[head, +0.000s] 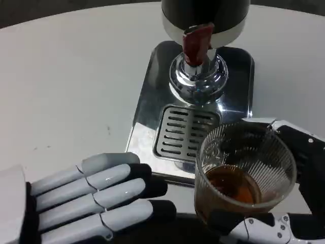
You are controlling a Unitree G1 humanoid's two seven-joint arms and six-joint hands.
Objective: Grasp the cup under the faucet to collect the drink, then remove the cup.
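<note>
While held by right hand (284, 203), ribbed cup (245, 173), amber drink, no readable labels.

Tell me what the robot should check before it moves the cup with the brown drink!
1. Right hand grips the cup: ok, fingers wrap its side and base.
2. Drink inside the cup: ok, brown liquid at the bottom.
3. Cup upright: ok, liquid looks level.
4. Cup out from under the faucet: ok, it sits nearer than the drip grate.
5. Faucet stopped dripping: cannot tell.
6. Left hand out of the way: ok, open above the table, beside the cup.
</note>
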